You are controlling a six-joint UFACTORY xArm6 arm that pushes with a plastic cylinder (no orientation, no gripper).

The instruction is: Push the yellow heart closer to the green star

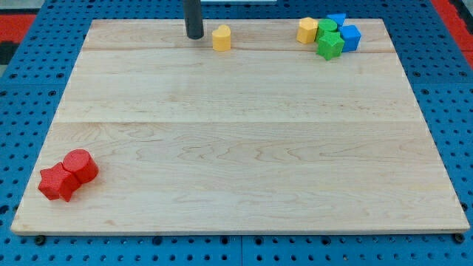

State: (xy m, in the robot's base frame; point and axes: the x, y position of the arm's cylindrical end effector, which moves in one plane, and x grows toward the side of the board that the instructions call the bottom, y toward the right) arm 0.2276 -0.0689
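Note:
The yellow heart [221,38] sits near the view's top edge of the wooden board, a little left of centre. My tip [194,35] is just to the view's left of it, with a small gap. The green star [329,45] lies at the view's top right in a tight cluster, well to the right of the heart. A second green block [326,28] sits just behind the star.
The cluster also holds a yellow block [307,30] on its left and two blue blocks [349,36] [336,19] on its right. A red cylinder [80,165] and a red star-like block [57,182] sit at the view's bottom left. The board [236,148] rests on a blue pegboard.

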